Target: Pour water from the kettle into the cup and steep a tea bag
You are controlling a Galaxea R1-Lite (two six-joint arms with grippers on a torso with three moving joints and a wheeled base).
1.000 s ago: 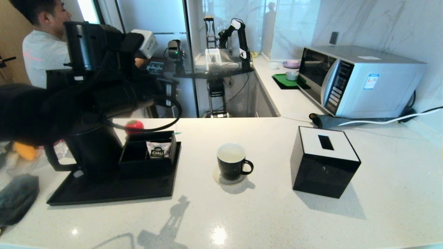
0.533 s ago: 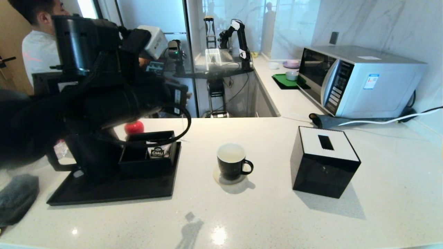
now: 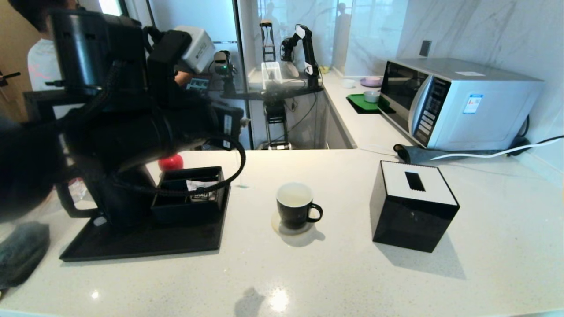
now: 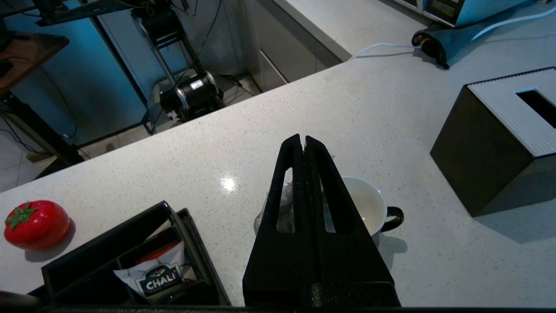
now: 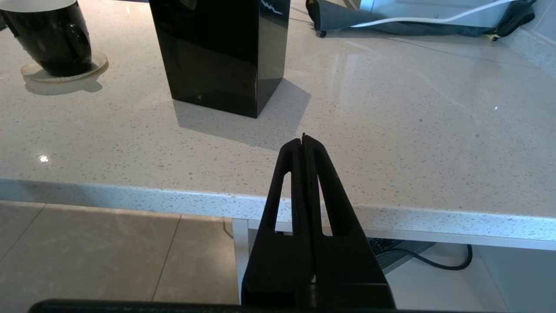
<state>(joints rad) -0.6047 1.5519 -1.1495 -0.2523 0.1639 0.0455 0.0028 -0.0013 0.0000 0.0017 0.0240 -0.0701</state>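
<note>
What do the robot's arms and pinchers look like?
The left arm is fat, round and black, with a black cable looping off it and a white box on top. Both the left gripper and right gripper are black pointy triangles with long slots.

The left claw [image 4: 303, 140], fingers pressed together, hangs above the counter. Under it hangs the tea bag [image 4: 284, 208], a small mesh pouch. Just beyond it stands the black cup [image 3: 294, 205], upright, white inside. The black kettle [image 3: 121, 196] stands farther left.
</note>
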